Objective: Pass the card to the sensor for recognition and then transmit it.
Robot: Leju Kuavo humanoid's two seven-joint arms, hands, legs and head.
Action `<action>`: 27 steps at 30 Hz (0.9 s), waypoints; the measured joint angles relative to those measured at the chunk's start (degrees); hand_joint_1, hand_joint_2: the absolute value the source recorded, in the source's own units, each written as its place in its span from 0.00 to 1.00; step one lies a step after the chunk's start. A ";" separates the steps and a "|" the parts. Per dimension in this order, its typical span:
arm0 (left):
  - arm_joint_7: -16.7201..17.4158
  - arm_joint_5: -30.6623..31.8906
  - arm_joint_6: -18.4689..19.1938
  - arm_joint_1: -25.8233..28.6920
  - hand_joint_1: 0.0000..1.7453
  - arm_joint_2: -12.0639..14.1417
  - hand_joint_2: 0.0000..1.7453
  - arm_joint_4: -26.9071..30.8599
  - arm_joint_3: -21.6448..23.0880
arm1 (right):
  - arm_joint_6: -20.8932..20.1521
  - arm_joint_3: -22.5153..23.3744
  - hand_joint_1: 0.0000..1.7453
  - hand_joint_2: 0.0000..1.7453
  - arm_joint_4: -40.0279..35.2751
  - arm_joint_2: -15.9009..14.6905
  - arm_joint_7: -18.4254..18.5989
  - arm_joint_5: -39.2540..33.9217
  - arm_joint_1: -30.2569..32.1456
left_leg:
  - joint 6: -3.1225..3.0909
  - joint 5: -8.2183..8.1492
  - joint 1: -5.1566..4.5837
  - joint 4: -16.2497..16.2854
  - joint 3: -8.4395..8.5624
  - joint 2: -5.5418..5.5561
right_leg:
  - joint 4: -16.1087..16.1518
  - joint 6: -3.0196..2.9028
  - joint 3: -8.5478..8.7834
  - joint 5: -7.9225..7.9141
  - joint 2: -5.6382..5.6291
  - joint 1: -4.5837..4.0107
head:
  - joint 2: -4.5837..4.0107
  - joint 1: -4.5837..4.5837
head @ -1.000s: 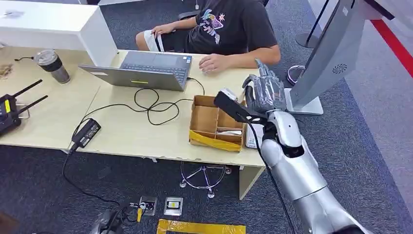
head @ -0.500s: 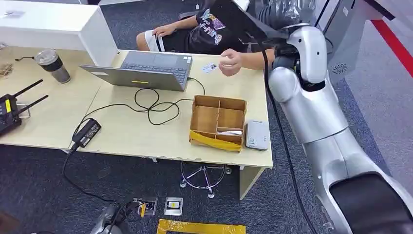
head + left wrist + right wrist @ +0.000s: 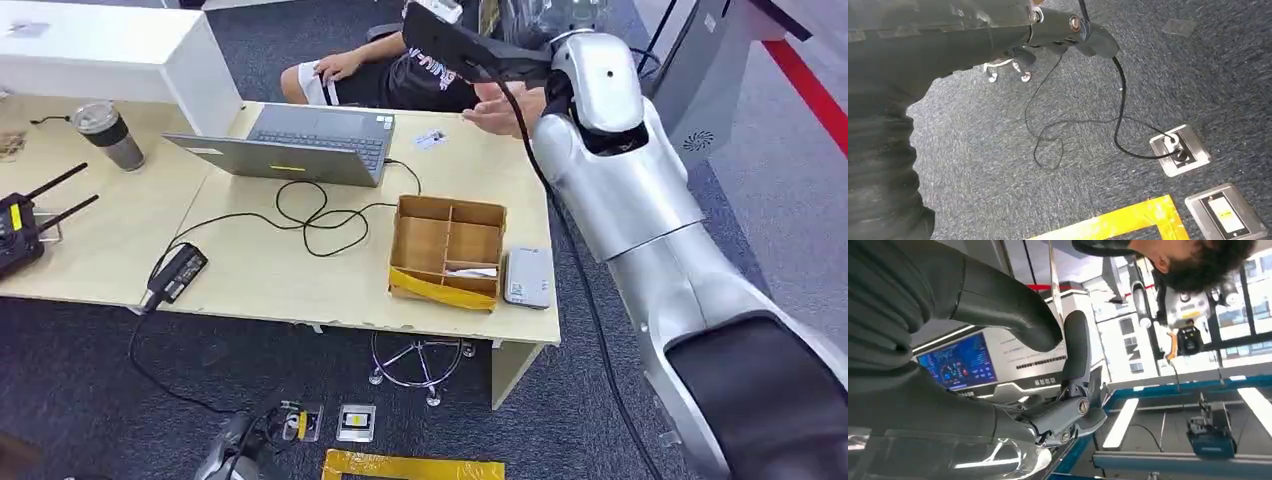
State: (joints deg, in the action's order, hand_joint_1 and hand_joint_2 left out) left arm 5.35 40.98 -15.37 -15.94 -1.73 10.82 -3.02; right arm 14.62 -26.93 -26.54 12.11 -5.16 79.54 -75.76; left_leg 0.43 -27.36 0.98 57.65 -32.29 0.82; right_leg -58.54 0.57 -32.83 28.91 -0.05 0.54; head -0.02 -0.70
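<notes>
My right arm is raised over the far table edge, and its hand [image 3: 562, 14] is up in front of the seated person. In the right wrist view the thumb and a dark finger of that hand [image 3: 998, 355] pinch a thin card [image 3: 1054, 285], seen edge-on. The person's hand [image 3: 500, 108] hovers open just below my hand. The white sensor box [image 3: 527, 277] lies near the table's front right corner, well nearer to me than my hand. My left hand [image 3: 998, 25] hangs over the carpet, fingers stretched out and holding nothing.
A divided cardboard box [image 3: 445, 250] stands beside the sensor. A second small card [image 3: 430, 138] lies on the table next to an open laptop [image 3: 300, 145] with a looped cable. A tumbler [image 3: 108, 135] and a radio unit [image 3: 20, 225] sit at the left. A kiosk [image 3: 690, 100] stands at the right.
My right arm swung up from beside the sensor to the person's side of the table. The person's hand left a small card on the table and lifted toward my hand.
</notes>
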 joint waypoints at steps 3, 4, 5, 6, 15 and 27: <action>-0.06 0.00 -0.02 0.00 0.00 -0.13 1.00 0.00 -0.02 | -1.61 -0.46 1.00 1.00 1.51 0.00 0.76 0.39 0.01 | 0.00 0.00 0.00 0.00 0.00 0.00 | 0.00 0.00 -0.02 0.00 -0.01 0.00 | 0.00 0.00; -0.15 0.00 0.00 0.00 0.00 -0.15 1.00 0.00 -0.02 | -2.23 -0.57 1.00 1.00 1.82 0.00 1.14 0.59 0.05 | 0.00 0.00 0.01 -0.01 0.00 -0.01 | 0.00 0.00 -0.03 0.00 -0.02 -0.01 | 0.00 0.00; -0.28 0.00 0.00 0.00 0.00 -0.22 1.00 0.00 -0.02 | -2.76 -0.64 1.00 1.00 2.17 -0.02 1.42 0.81 0.14 | 0.01 0.00 0.01 -0.01 0.00 -0.01 | 0.00 0.00 -0.04 0.00 -0.02 -0.01 | 0.02 0.00; -0.44 0.04 0.02 0.00 0.00 -0.28 1.00 0.00 0.00 | -3.17 -0.85 1.00 1.00 2.67 -0.07 1.84 1.18 0.31 | 0.01 0.00 0.01 -0.01 0.00 -0.01 | 0.00 0.00 -0.03 0.00 -0.03 -0.01 | 0.02 0.02; -0.48 0.92 0.48 0.01 0.00 -0.72 1.00 0.00 0.02 | -6.65 -2.27 1.00 1.00 5.60 -2.32 6.45 3.80 3.26 | 0.00 0.00 -0.01 0.01 0.02 -0.01 | 0.01 0.00 -0.02 0.00 -0.02 0.01 | 0.02 0.00; 0.61 2.10 1.18 -0.06 0.00 -0.72 1.00 0.00 0.37 | -8.99 -2.93 0.00 1.00 7.32 -7.37 8.79 3.76 7.25 | 0.00 0.00 -0.01 0.02 0.03 -0.05 | 0.02 0.01 -0.03 -0.01 -0.03 0.01 | 0.02 0.00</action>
State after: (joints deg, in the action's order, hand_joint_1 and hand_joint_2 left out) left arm 5.97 43.08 -14.19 -15.99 -2.45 10.82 -2.64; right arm 5.63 -29.86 -19.21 4.74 3.63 83.30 -68.51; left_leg 0.44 -27.36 0.97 57.67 -32.26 0.78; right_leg -58.52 0.58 -32.87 28.90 -0.07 0.55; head 0.00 -0.70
